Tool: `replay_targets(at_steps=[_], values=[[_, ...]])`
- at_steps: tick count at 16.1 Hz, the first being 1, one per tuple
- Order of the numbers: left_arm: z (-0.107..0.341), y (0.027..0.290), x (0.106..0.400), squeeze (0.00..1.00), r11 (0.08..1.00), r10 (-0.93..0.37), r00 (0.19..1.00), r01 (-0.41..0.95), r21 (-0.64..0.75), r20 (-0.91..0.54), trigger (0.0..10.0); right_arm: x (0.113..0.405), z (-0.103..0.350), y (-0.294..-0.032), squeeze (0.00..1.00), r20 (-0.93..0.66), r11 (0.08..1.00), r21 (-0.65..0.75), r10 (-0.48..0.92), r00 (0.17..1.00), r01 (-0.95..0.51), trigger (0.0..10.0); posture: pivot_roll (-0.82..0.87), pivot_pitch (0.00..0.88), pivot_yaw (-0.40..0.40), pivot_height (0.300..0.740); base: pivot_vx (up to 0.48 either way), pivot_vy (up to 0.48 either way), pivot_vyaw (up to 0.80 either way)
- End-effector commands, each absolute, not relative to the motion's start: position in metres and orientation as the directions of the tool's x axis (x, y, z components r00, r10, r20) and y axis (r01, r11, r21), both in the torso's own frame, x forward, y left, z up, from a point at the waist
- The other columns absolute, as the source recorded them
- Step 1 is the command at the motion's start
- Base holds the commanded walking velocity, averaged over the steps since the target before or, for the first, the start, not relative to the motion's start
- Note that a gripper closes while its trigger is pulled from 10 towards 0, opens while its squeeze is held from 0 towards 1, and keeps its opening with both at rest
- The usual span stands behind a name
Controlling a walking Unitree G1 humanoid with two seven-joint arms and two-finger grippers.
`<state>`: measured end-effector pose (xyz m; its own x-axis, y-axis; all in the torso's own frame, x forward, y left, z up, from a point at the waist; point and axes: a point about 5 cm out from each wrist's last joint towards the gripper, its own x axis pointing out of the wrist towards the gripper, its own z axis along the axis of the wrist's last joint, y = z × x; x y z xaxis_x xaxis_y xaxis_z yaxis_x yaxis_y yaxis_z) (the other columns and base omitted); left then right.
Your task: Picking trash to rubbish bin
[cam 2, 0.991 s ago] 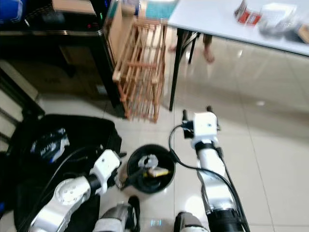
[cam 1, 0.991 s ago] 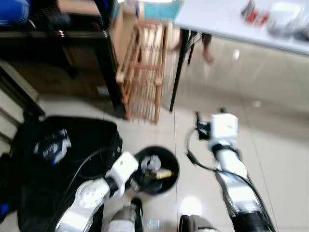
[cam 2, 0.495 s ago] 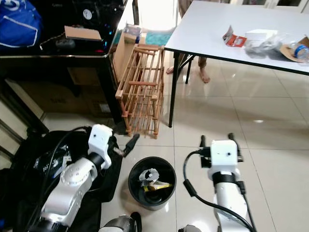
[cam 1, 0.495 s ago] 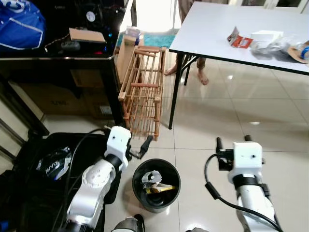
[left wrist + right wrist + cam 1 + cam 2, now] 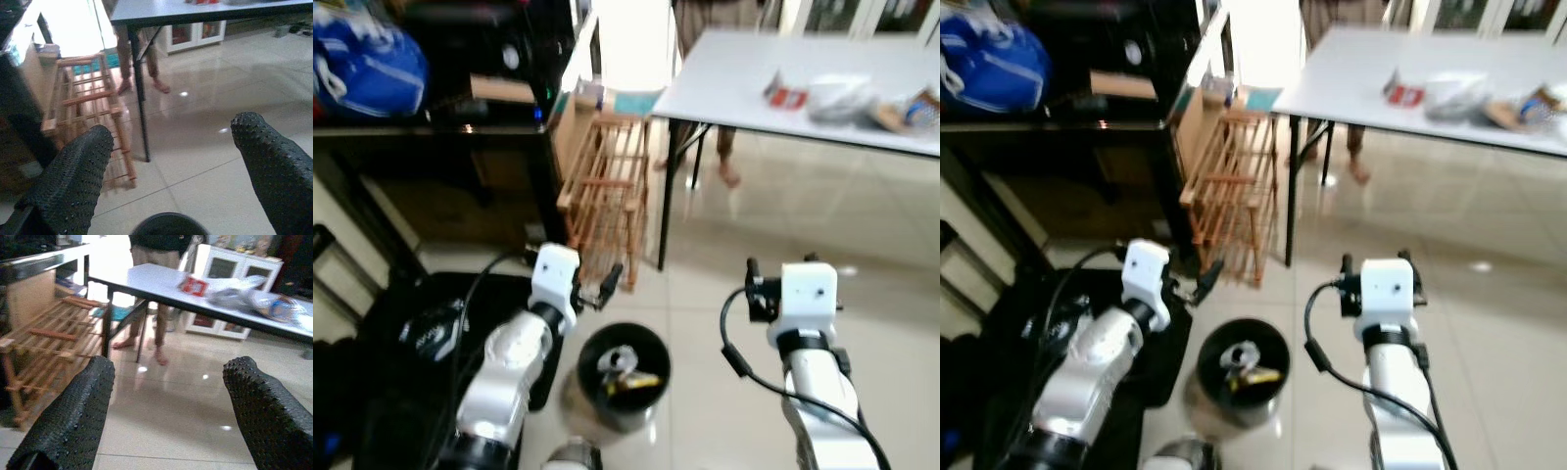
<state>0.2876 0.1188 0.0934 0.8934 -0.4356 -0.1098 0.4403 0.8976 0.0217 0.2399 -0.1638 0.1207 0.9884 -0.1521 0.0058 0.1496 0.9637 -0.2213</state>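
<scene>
White surface carrying packets, above glossy tiled floor. Wooden rack beside black bin holding trash. Left end effector and right end effector both spread wide, empty.

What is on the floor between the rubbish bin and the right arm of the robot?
Nothing: the head views show bare shiny tile between the rubbish bin and the right arm.

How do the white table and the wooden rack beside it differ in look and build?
The white table has a solid flat top on thin dark legs; the wooden rack is open slats of orange-brown wood. The table stands taller and carries packets; the rack sits low and holds nothing visible. Both stand on the tiled floor.
</scene>
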Motion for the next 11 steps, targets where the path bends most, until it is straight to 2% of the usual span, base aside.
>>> replay_targets(at_steps=[1, 5, 8, 11], values=[[0.0955, 0.1178, 0.2901, 0.00, 0.895, -0.441, 0.891, 0.446, 0.032, -0.105, 10.0, 0.2406, 0.1189, -0.1654, 0.00, -0.007, 0.958, -0.227, -0.179, 0.984, 0.173, 10.0, -0.06, 0.065, 0.051, 0.740, 0.000, -0.480, 0.00], [0.0938, 0.1134, 0.2918, 0.00, 0.891, -0.448, 0.888, 0.453, 0.026, -0.106, 10.0, 0.2440, 0.1172, -0.1676, 0.00, -0.022, 0.956, -0.223, -0.199, 0.980, 0.189, 10.0, -0.06, 0.067, 0.045, 0.740, 0.000, -0.480, 0.00], [0.0920, 0.1112, 0.2917, 0.00, 0.889, -0.453, 0.885, 0.458, 0.023, -0.110, 10.0, 0.2435, 0.1170, -0.1673, 0.00, -0.023, 0.956, -0.225, -0.200, 0.980, 0.190, 10.0, -0.07, 0.070, 0.046, 0.740, 0.000, 0.000, 0.00], [0.0919, 0.1091, 0.2933, 0.00, 0.886, -0.458, 0.882, 0.462, 0.022, -0.110, 10.0, 0.2434, 0.1168, -0.1673, 0.00, -0.025, 0.955, -0.226, -0.200, 0.979, 0.190, 10.0, -0.07, 0.070, 0.046, 0.740, 0.000, -0.480, 0.00]])
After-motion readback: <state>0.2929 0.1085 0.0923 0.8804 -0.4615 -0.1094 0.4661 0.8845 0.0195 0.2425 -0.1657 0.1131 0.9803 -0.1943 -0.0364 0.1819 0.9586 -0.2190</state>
